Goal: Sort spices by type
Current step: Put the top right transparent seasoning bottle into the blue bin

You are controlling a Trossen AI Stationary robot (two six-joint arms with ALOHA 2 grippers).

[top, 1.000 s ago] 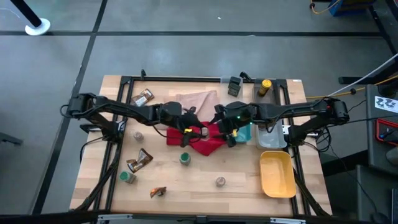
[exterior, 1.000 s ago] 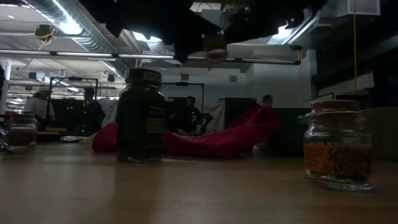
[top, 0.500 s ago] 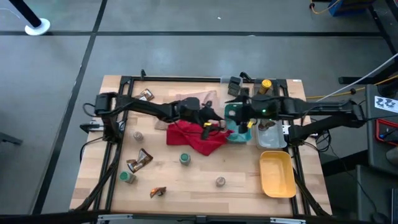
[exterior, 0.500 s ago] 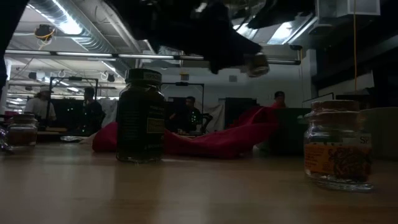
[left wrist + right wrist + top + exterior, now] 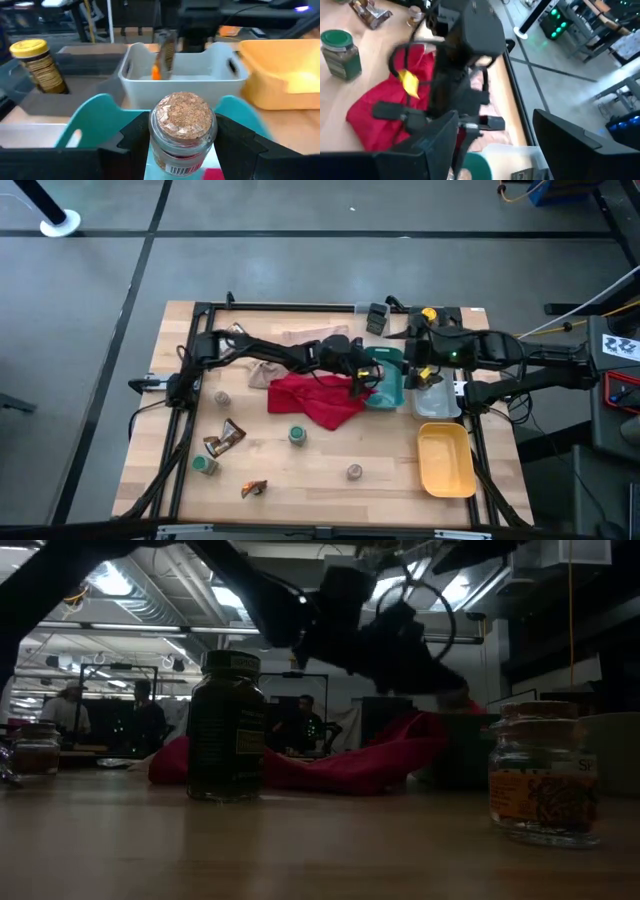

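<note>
The left hand [image 5: 182,145] is clamped on a small cork-topped glass spice jar [image 5: 183,131], holding it over the teal plastic tray [image 5: 388,385] beside the crumpled red cloth [image 5: 315,400]. The right hand [image 5: 492,150] hangs over the clear plastic tray [image 5: 436,397] with fingers spread apart (nothing between them). A green-lidded round jar [image 5: 297,436] stands on the wooden tabletop [image 5: 330,470]

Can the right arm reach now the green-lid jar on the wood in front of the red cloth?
Probably not directly: the right gripper sits over the clear tray, and the left gripper and red cloth lie between it and the green-lid jar.
</note>
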